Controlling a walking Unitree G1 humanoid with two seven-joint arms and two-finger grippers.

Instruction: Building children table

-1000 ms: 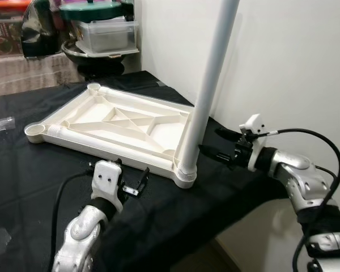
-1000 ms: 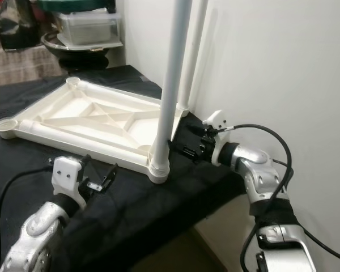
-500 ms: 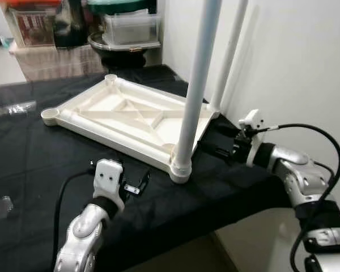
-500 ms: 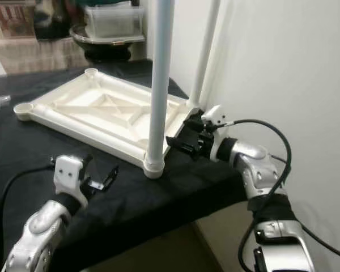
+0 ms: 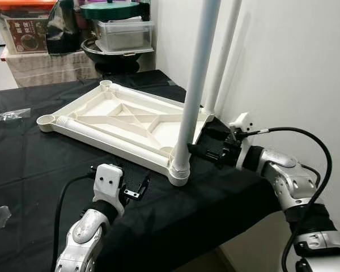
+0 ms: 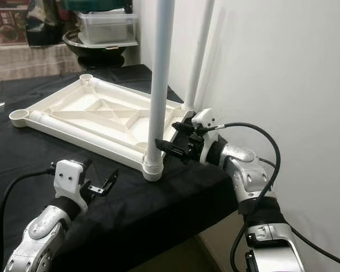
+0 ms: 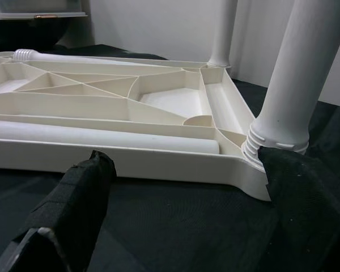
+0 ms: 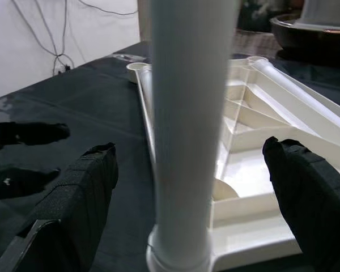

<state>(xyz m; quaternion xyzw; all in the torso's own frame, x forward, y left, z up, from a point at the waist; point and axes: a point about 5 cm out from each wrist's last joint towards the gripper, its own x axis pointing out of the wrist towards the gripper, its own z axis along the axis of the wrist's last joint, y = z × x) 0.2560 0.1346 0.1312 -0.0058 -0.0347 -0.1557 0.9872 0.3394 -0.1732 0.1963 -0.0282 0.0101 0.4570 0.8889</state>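
Note:
A white plastic tabletop lies upside down on a black cloth. One white leg stands upright in its near right corner, and a second leg stands behind it by the wall. The two left corner sockets hold nothing. My right gripper is open at the base of the near leg. In the right wrist view that leg stands between its fingers, untouched. My left gripper is open low over the cloth, a little short of the tabletop's near edge.
The white wall stands close on the right, and the cloth-covered table ends just past the near leg. A plastic box and a black bowl stand at the back. Clear plastic wrap lies on the cloth at the left.
The camera has shifted. My right gripper has moved left toward the near leg, and its fingers now reach the leg's base. The left gripper has moved a little at the same height.

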